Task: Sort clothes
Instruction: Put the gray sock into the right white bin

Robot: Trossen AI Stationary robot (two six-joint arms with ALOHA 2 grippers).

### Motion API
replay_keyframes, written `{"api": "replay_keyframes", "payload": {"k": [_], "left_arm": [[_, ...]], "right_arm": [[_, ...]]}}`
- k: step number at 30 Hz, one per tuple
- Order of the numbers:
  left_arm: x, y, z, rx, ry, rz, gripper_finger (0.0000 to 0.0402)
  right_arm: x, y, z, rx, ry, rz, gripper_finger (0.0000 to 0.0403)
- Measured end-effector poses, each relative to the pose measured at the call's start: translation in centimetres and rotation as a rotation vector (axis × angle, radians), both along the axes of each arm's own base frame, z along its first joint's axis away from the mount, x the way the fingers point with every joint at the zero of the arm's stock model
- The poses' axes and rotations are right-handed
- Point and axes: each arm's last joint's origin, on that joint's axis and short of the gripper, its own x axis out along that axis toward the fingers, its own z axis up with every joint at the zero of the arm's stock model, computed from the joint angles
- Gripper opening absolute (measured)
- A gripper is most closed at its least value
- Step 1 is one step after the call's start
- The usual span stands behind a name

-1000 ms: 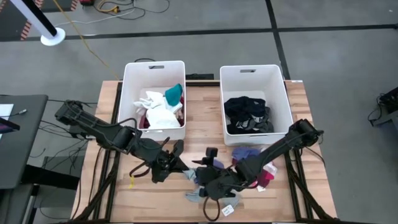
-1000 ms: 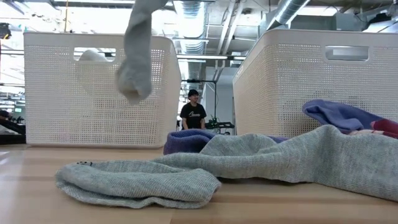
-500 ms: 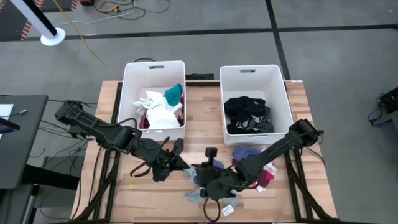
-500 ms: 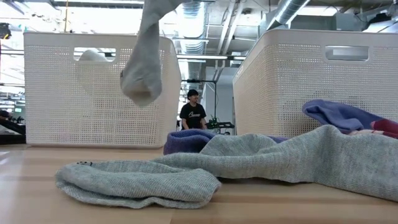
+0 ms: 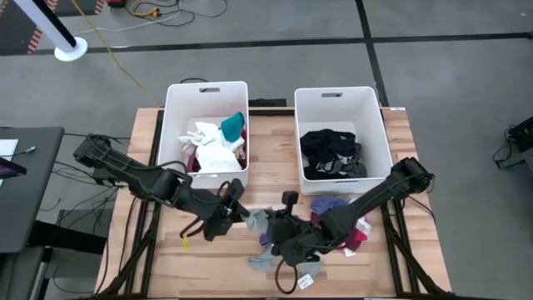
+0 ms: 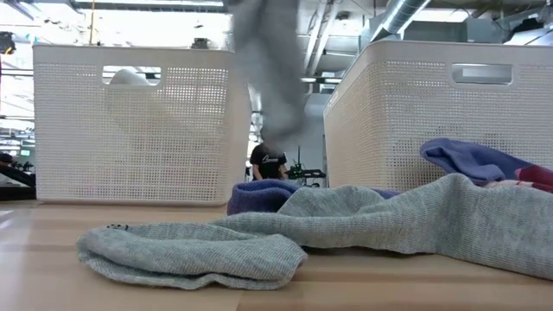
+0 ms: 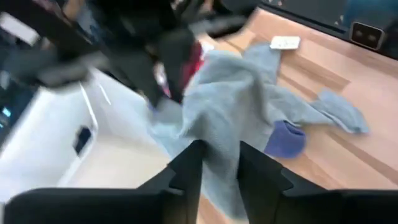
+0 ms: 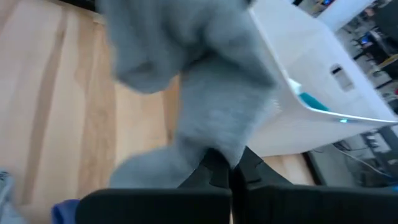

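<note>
A grey sock (image 5: pixel 256 219) hangs in the air between my two grippers over the table's middle. It shows blurred in the low view (image 6: pixel 270 78). My left gripper (image 5: pixel 237 210) is opening to let it go and my right gripper (image 5: pixel 279 220) is shut on it. More clothes lie in a heap on the table below the right arm: grey pieces (image 6: pixel 190 252), a purple one (image 5: pixel 329 207) and a maroon and pink one (image 5: pixel 358 237). My left gripper is letting go of a fold of the grey sock (image 7: pixel 217 155) between its two fingers; the cloth runs on slack toward the other arm, clear of the table. My right gripper pinches another bunched part of the same grey sock (image 8: pixel 214 140) between its shut fingers; the cloth bulges out ahead of them.
Two white bins stand at the table's far side: the left bin (image 5: pixel 173 125) holds white, teal and maroon clothes, the right bin (image 5: pixel 301 133) dark ones. A paper tag (image 5: pixel 308 282) lies near the front edge. A person stands far behind the table (image 6: pixel 270 160).
The hanging grey sock has swung from the left toward the table's right and middle, and now shows between the two grippers. My left gripper has shifted a little toward the bins. The heap on the table has stayed as it was.
</note>
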Motion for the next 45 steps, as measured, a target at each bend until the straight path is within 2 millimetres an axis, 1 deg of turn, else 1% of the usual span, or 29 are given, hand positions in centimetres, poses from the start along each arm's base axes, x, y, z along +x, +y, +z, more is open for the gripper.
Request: {"api": "replay_keyframes", "payload": {"k": [3, 6, 10, 15, 20, 26, 30, 34, 37, 40, 45], "left_arm": [[-0.3, 0.1, -0.4, -0.038, 0.054, 0.041, 0.0112], [-0.5, 0.3, -0.8, -0.072, 0.106, 0.083, 0.0133], [-0.8, 0.3, -1.6, -0.115, 0.16, 0.115, 0.015], [-1.0, 0.2, -4.0, -0.134, 0.246, 0.103, 0.0152], [-1.1, 0.1, -6.6, -0.167, 0.273, 0.093, 0.0153], [-1.1, -0.2, -9.5, -0.246, 0.269, 0.045, 0.0153], [-1.1, -0.2, -10.8, -0.286, 0.25, 0.04, 0.0153], [-1.1, -0.3, -11.7, -0.319, 0.22, 0.041, 0.0153], [-1.2, -0.2, -12.2, -0.329, 0.215, 0.041, 0.0153], [-1.2, -0.2, -12.2, -0.337, 0.215, 0.043, 0.0153], [-1.2, -0.3, -12.2, -0.339, 0.215, 0.043, 0.0153]], "right_arm": [[-0.7, -0.4, 0.9, -0.025, -0.009, -0.022, 0.0001], [-1.7, -0.7, 2.2, -0.046, -0.029, -0.043, 0.0], [-3.3, -1.3, 4.2, -0.095, -0.068, -0.09, 0.0], [-5.8, -2.5, 7.0, -0.154, -0.13, -0.158, 0.0], [-8.0, -4.1, 9.3, -0.204, -0.186, -0.238, 0.0], [-10.1, -7.1, 12.0, -0.214, -0.222, -0.312, 0.0], [-11.2, -9.5, 13.4, -0.224, -0.231, -0.367, 0.0], [-12.5, -12.4, 14.5, -0.23, -0.228, -0.446, 0.0], [-13.6, -14.6, 15.0, -0.221, -0.213, -0.508, 0.0], [-14.7, -16.9, 15.0, -0.17, -0.188, -0.558, 0.0], [-16.2, -20.0, 14.3, -0.091, -0.095, -0.658, 0.0]]}}
